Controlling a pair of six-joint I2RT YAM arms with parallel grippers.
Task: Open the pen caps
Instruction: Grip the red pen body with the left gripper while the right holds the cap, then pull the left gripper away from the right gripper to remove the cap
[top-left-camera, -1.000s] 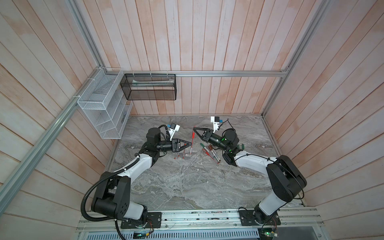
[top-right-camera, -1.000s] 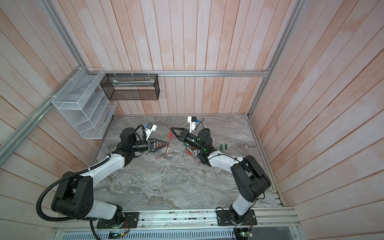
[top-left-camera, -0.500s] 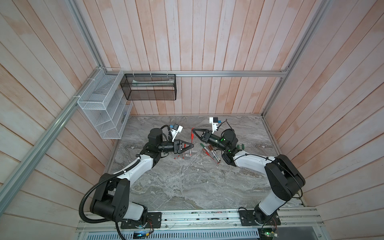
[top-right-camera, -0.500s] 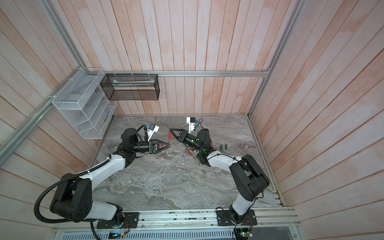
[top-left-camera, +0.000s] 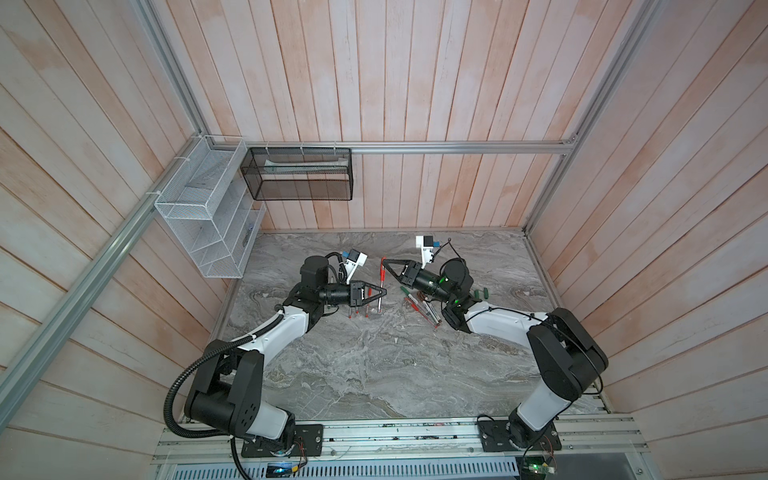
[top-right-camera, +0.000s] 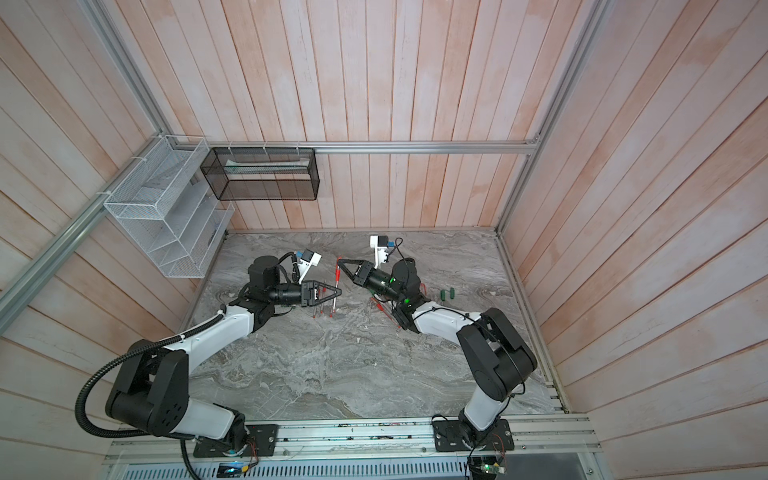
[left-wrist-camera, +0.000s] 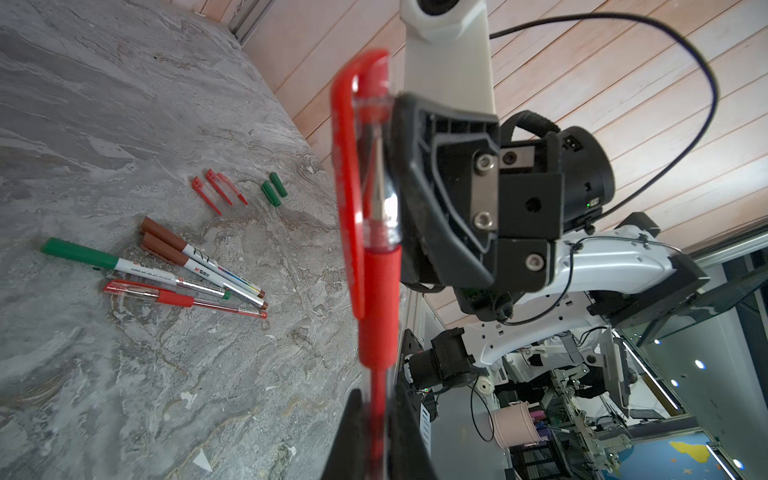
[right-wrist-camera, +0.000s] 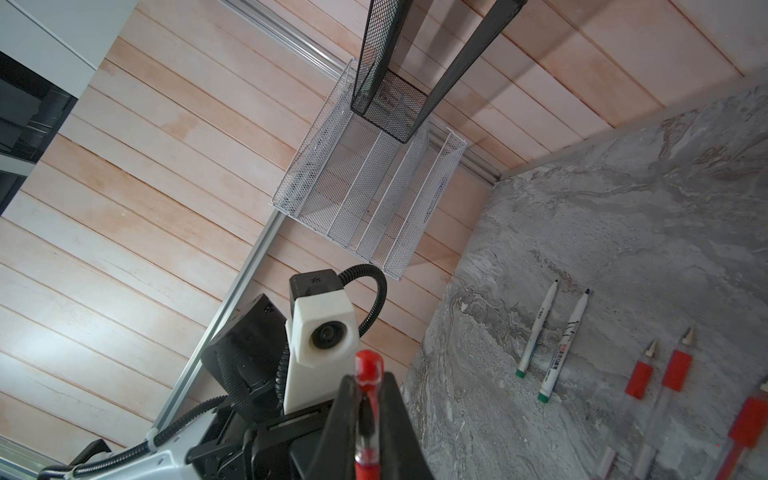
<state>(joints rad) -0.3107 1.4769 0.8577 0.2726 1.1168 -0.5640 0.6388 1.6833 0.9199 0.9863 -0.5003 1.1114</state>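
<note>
The left fingers and the right fingers meet over the desk, both pinching one red pen that stands nearly upright between them, clear of the surface. The right fingers are pressed together on the red cap at the pen's upper end. Its clip faces away from them, and its red tip pokes out just past them. The left fingers are clamped on the clear barrel lower down, just under the red grip sleeve. The cap is fully seated, with its rim against that sleeve and the metal nib showing through it.

On the desk directly beneath the left fingers lie the uncapped pens: two white barrels and several with red grips, their nibs bare.

On the side of the right fingers away from the left ones, beneath the right wrist, lie the capped pens close together. One has a green cap, two have brown caps and one is red. Farther off on that side lie three loose red caps and two green caps, each group side by side.
</note>
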